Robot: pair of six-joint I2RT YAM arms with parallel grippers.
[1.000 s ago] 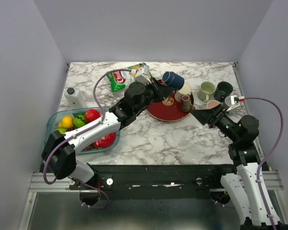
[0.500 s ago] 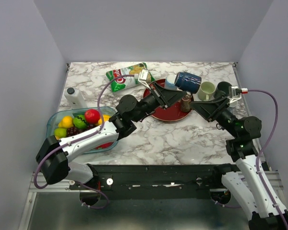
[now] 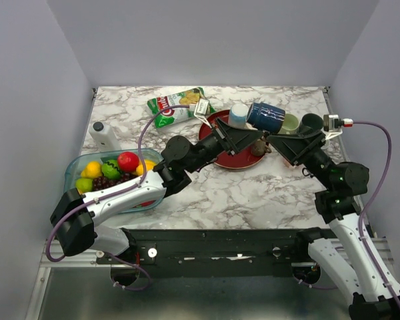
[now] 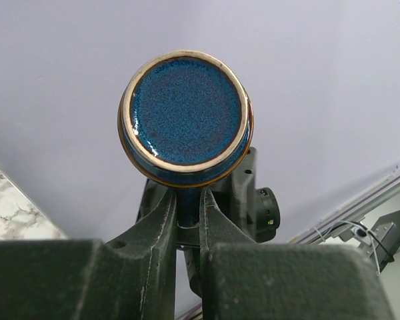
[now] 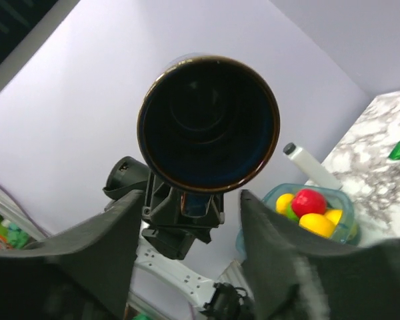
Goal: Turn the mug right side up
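The blue mug [image 3: 267, 115] hangs in the air on its side over the far right edge of the red plate [image 3: 228, 159]. My left gripper [image 3: 255, 135] is shut on its handle. The left wrist view shows the mug's glazed base [image 4: 183, 120] above my shut fingers [image 4: 161, 220]. My right gripper [image 3: 282, 141] is open and empty, just right of the mug, facing its mouth. In the right wrist view the dark mouth [image 5: 209, 123] sits above and between my spread fingers [image 5: 123, 233], apart from them.
A white cup [image 3: 239, 115] and a small brown cup [image 3: 259, 148] stand on the plate. A green mug [image 3: 291, 123] and a dark mug [image 3: 311, 123] stand at the right. A snack bag [image 3: 177, 107], a white bottle [image 3: 105, 135] and a fruit container [image 3: 77, 168] are on the left.
My left arm carried the blue mug to the right and turned its mouth toward the right gripper. My right gripper rose and moved in close to the mug.
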